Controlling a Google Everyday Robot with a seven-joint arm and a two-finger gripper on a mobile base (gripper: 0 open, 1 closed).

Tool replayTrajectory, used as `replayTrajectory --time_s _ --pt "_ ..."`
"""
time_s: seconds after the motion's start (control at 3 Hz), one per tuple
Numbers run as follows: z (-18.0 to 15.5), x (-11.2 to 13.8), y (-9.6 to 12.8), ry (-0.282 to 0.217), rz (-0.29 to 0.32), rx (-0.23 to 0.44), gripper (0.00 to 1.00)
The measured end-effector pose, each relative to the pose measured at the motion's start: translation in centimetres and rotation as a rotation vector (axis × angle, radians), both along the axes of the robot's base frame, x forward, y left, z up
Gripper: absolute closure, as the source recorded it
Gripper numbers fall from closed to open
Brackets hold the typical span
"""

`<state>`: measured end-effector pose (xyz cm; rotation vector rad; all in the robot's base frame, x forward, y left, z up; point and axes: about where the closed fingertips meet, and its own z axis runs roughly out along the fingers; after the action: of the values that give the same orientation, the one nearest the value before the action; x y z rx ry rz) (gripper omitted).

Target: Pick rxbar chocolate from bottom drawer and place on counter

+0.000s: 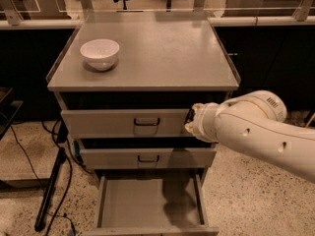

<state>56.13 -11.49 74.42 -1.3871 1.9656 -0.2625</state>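
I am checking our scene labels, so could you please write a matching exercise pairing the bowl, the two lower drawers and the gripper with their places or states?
Things:
1. white bowl
2. bottom drawer
3. middle drawer
4. gripper

Places or states:
A. pulled open
B. in front of the top drawer's right end
C. on the counter, near its left edge
D. pushed in

Pairs: 1-C, 2-A, 3-D, 4-B.
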Motion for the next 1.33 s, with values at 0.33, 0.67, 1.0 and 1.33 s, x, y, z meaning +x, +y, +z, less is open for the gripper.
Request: replayTrajectory --time_s 0.33,0.67,1.0,1.33 --pt "0.1 0.0 -0.1 -0.009 0.007 -0.014 1.00" --pt "1.2 0.6 -0.7 -0.029 -0.007 -0.018 1.00" --pt "5.1 2.2 -1.7 -0.096 -0.015 -0.049 1.00" --pt "9.7 3.6 -2.4 -0.183 -0.019 -0.084 1.00"
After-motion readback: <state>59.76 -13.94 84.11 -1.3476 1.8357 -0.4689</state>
